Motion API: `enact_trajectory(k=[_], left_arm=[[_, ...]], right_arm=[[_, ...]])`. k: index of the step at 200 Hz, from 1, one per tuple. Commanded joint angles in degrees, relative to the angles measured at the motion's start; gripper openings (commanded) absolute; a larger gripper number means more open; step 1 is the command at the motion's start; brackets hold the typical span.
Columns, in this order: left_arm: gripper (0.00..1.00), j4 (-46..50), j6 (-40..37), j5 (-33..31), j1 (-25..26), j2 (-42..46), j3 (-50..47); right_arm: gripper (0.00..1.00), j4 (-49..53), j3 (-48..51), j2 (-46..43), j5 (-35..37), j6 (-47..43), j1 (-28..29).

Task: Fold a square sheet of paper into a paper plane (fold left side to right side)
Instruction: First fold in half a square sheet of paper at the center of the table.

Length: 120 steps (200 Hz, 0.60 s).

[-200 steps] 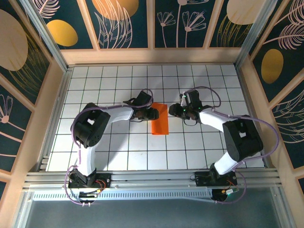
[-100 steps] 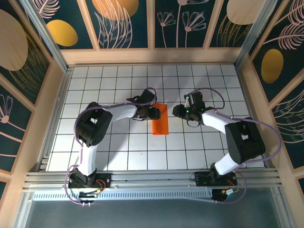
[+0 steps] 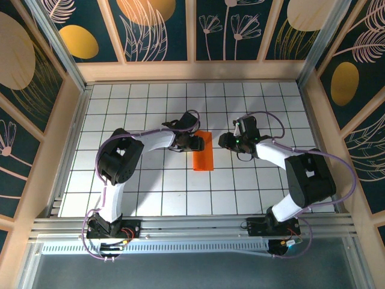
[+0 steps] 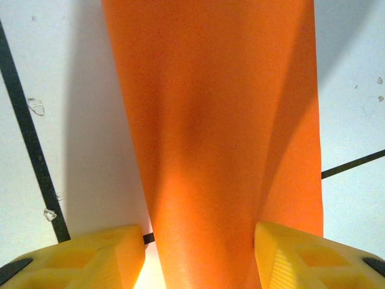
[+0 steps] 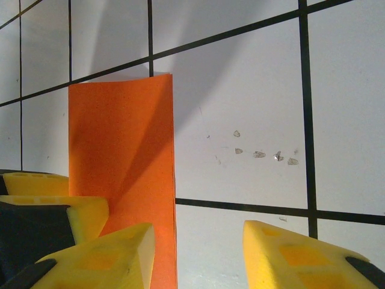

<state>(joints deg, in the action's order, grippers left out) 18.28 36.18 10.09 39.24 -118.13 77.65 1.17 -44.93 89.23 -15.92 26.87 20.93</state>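
Observation:
The square sheet of paper (image 3: pixel 203 151) lies folded into a narrow bright orange strip in the middle of the tiled table. My left gripper (image 3: pixel 194 144) sits at the strip's left edge. In the left wrist view the paper (image 4: pixel 210 120) bulges up between the two yellow fingers (image 4: pixel 90 259) of the left gripper (image 4: pixel 201 268), which is open, with a gap at the left finger. My right gripper (image 3: pixel 224 142) hovers just right of the strip, open. In the right wrist view the right gripper (image 5: pixel 198 256) is over bare tile and the paper's right edge (image 5: pixel 120 150) runs beside its left finger.
The white grid table (image 3: pixel 150 186) is walled by a wooden frame (image 3: pixel 192 71) at the back and sides. A metal rail (image 3: pixel 192 226) carries both arm bases at the near edge. Small scuff marks (image 5: pixel 264 155) dot the tile right of the paper.
My left gripper's jaws have spread wider around the paper. Both arms shifted slightly. The orange strip stays in place.

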Motion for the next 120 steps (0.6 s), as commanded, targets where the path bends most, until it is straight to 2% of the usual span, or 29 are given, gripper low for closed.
enact_trajectory(k=[1,120], left_arm=[[0.54,-2.9,-1.7,-0.4,0.9,-7.7,-1.1],[0.54,-2.4,-1.4,-0.6,0.9,-8.5,-0.1]], right_arm=[[0.43,0.6,0.5,-1.1,0.3,-1.1,-0.6],[0.43,-0.6,0.4,0.6,-3.9,-0.8,-0.6]])
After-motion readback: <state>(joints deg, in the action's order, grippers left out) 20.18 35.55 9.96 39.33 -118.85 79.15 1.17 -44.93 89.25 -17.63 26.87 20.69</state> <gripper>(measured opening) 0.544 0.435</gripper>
